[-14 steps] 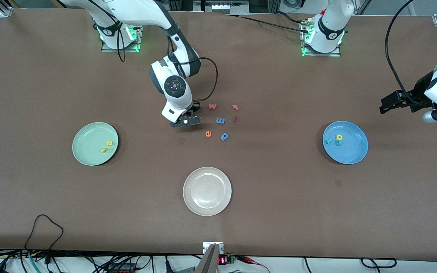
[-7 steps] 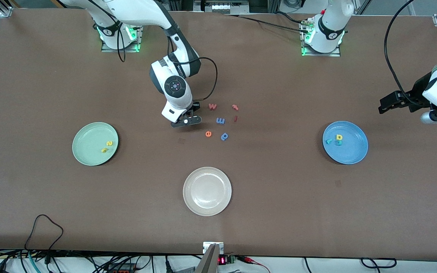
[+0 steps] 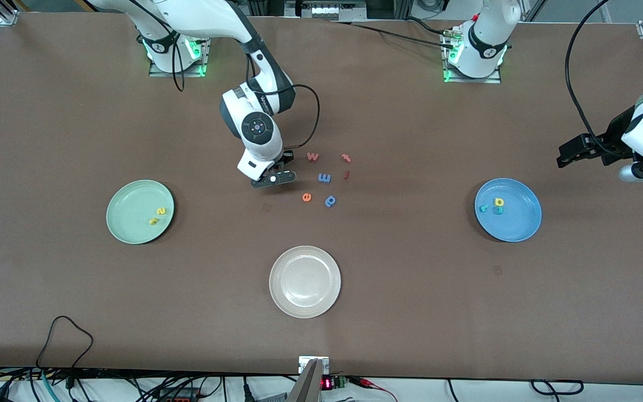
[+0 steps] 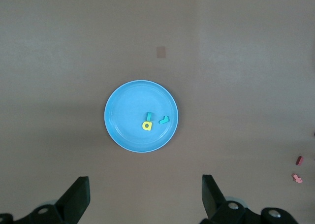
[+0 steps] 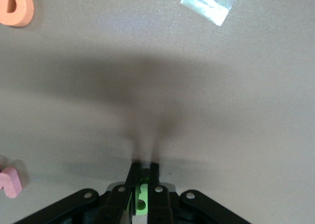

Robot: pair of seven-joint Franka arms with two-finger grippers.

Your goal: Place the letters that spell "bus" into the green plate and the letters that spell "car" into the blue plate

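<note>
The brown table (image 3: 411, 312) carried three plates and a small scatter of toy letters near its middle. Down at that scatter, the right gripper (image 3: 273, 179) stood with its fingers pinched tight on a small green letter (image 5: 142, 198), which the right wrist view showed wedged upright between the black fingers. By its colour this looked like the "b" still owed to "bus".

From that gripper, the green plate (image 3: 126, 196) lay toward the right arm's end of the table and a little nearer the front camera, with the two yellow letters (image 3: 157, 216) already in it. The carry would therefore run sideways along the table from the scatter, and the right arm was plainly the nearer one for it.

The loose letters (image 3: 324, 177) stayed just beside the gripper, toward the left arm's end. The white plate (image 3: 283, 301) sat nearer the camera than the gripper.

The blue plate (image 3: 522, 229) held its three letters (image 4: 153, 121). The left gripper (image 3: 572, 152) waited wide open and empty, over bare table by that plate.
</note>
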